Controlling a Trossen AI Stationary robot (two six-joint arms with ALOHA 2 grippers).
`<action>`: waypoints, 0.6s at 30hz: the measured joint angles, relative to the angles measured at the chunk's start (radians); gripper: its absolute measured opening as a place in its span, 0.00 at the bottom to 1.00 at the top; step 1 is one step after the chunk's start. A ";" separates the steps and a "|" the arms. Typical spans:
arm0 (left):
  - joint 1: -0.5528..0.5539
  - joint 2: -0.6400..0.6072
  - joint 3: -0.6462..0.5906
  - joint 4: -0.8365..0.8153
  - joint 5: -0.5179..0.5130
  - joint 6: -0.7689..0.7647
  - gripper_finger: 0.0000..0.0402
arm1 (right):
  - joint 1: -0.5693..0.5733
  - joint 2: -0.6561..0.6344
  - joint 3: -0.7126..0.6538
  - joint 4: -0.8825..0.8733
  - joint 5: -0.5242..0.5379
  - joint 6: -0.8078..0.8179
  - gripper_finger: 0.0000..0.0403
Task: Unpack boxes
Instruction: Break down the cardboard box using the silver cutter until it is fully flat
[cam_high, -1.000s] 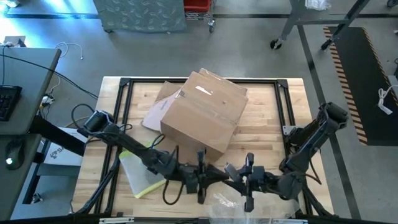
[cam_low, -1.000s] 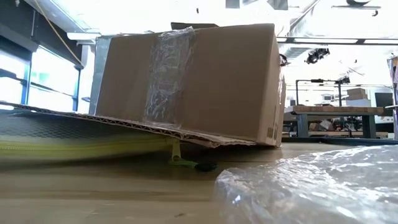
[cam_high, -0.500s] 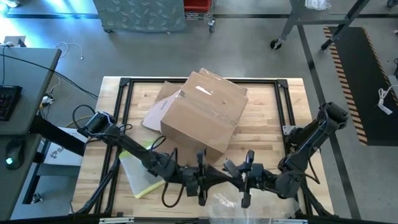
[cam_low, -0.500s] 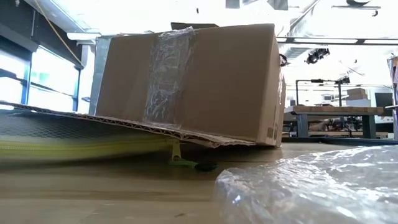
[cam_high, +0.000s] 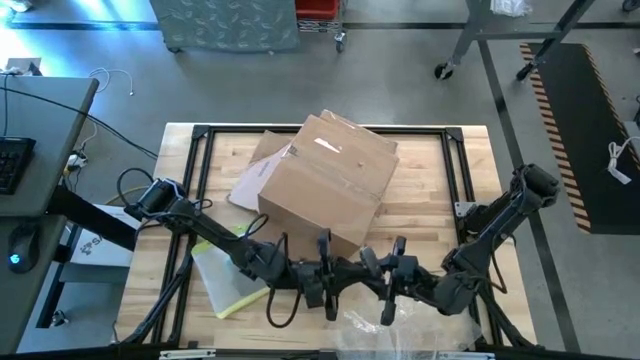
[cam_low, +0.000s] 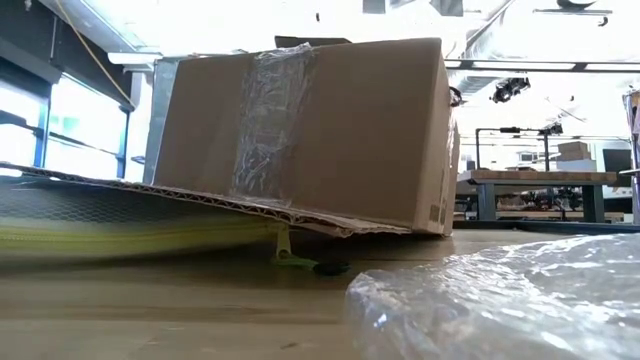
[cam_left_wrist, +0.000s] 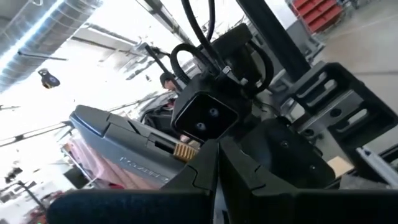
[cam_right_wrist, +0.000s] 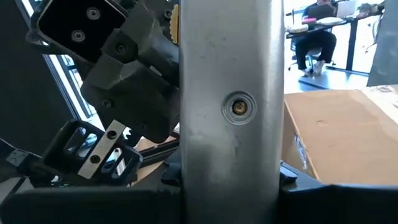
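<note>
Cardboard carton (cam_high: 325, 190) — flaps open, mid-table. Left gripper (cam_high: 352, 276) — fingers pressed together, empty — meets right gripper (cam_high: 368, 272), clamped on a grey utility knife (cam_right_wrist: 227, 112), just beside the carton.

Brown taped cardboard box (cam_high: 325, 185) lies mid-table, skewed, one flap spread flat.

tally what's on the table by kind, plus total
Cardboard box: 1
Flat clear sleeve with yellow edge: 1
Crinkly clear plastic film: 1
Total: 3
</note>
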 joint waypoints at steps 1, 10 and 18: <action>0.000 0.000 0.000 0.000 -0.002 0.009 0.00 | 0.000 0.000 0.000 -0.008 -0.004 0.007 0.20; 0.000 0.000 0.000 -0.002 -0.032 0.069 0.00 | 0.000 0.000 0.000 -0.070 -0.048 0.059 0.20; 0.000 0.000 -0.001 -0.001 -0.086 0.161 0.00 | 0.000 -0.001 0.002 -0.129 -0.070 0.121 0.20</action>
